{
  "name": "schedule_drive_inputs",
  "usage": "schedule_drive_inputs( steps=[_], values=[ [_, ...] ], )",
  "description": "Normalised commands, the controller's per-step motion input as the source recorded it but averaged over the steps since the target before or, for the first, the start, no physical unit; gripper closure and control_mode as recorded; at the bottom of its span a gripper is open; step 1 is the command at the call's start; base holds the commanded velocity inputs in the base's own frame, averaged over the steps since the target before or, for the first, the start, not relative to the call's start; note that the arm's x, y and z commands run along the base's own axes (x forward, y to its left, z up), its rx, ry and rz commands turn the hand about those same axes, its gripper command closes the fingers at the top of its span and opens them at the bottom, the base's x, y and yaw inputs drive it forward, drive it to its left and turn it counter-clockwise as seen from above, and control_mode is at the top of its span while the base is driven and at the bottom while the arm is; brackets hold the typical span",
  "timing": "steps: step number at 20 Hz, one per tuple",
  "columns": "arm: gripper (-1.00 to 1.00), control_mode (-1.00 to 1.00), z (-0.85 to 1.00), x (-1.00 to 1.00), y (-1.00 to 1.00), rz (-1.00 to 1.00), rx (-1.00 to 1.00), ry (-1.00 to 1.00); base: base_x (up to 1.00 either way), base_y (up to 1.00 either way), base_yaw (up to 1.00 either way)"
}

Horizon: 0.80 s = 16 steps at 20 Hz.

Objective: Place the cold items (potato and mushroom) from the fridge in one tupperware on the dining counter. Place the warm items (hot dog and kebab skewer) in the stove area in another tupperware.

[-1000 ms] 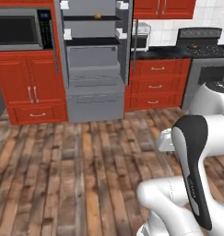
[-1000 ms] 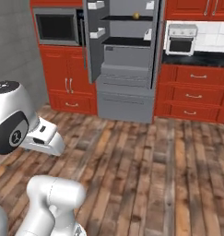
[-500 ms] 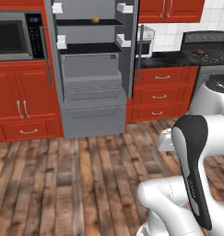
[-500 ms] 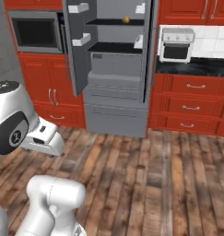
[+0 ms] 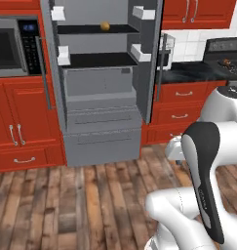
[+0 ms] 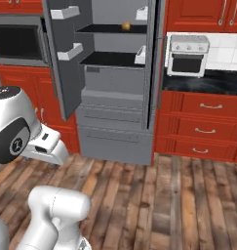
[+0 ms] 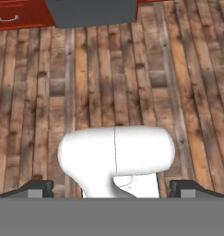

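Note:
The fridge (image 5: 103, 112) (image 6: 115, 122) stands open straight ahead. A small round tan potato (image 5: 105, 26) (image 6: 126, 25) lies on its top shelf. My gripper (image 7: 111, 187) hangs folded low over the wooden floor, well short of the fridge, pointing down. It is open, its two dark fingertips (image 7: 39, 186) far apart with nothing between them. A small brown thing (image 5: 226, 62) lies on the stove top, too small to name. The mushroom, hot dog, kebab skewer and tupperware are out of view.
Both fridge doors (image 5: 148, 58) (image 6: 66, 58) are swung out with white bins on them. A microwave (image 5: 10, 49) is set in the red cabinets on the left. A toaster oven (image 6: 188, 54) and the stove (image 5: 227, 51) are on the right counter.
The whole picture has shifted: the base has driven closer to the fridge, which now looms larger. The arm keeps its folded pose and the gripper stays open.

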Motion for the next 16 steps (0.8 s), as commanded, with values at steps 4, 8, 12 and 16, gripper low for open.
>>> schedule_drive_inputs(
  steps=[4,8,12,16],
  values=[
    [-1.0,1.0,0.0,0.0,0.0,0.0,0.0,0.0,1.0,0.13,0.0],
    [-1.0,1.0,0.0,0.0,0.0,0.0,0.0,0.0,1.0,0.16,0.0],
    [-1.0,1.0,0.0,0.0,0.0,0.0,0.0,0.0,0.97,0.22,0.0],
    [-1.0,1.0,0.0,0.0,0.0,0.0,0.0,0.0,0.86,0.38,0.0]
  ],
)
